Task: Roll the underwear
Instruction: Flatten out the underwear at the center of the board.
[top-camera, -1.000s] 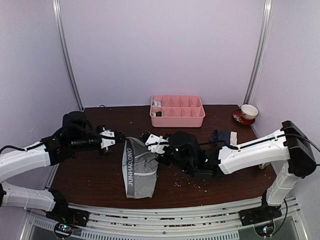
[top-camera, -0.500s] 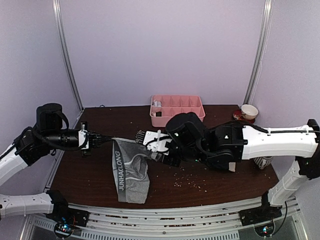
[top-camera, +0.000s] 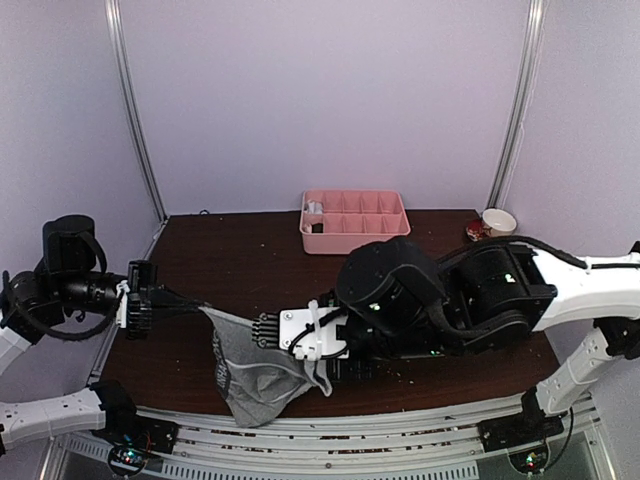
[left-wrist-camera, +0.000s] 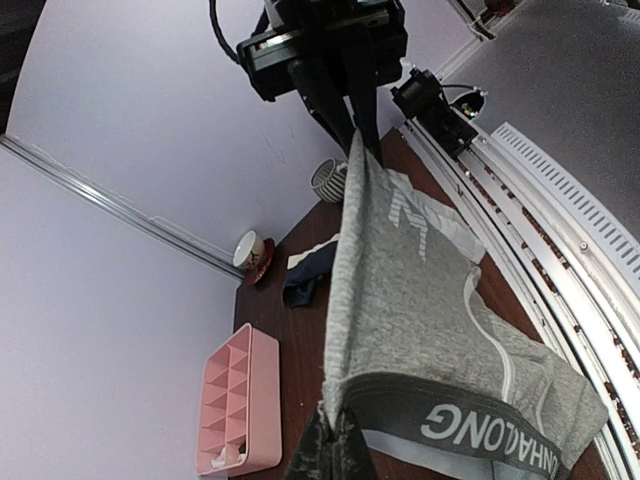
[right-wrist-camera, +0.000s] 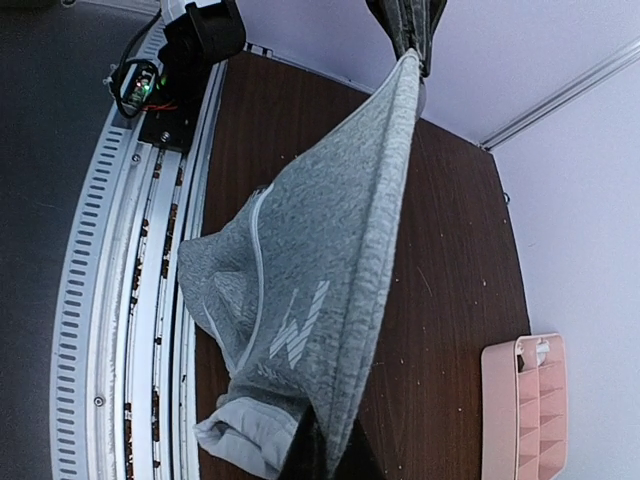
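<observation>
grey underwear (top-camera: 250, 368): top edge taut, rest hanging | navy underwear (left-wrist-camera: 308, 283): crumpled

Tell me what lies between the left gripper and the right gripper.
The grey underwear, hanging stretched from the left gripper to the right gripper, both shut on its edge. Nothing else lies between them. The two wrist views show this best.

We see plain pale lilac walls (top-camera: 320, 100) closing in the back and both sides, with a slim silver metal upright (top-camera: 137, 120) running up the left corner and its twin upright (top-camera: 516, 110) up the right (both lean a little in the overhead view). Below them stands a dark brown wooden table (top-camera: 240, 260), softly and evenly lit, and along its near edge we find a slotted silver metal track (top-camera: 380, 440).
</observation>
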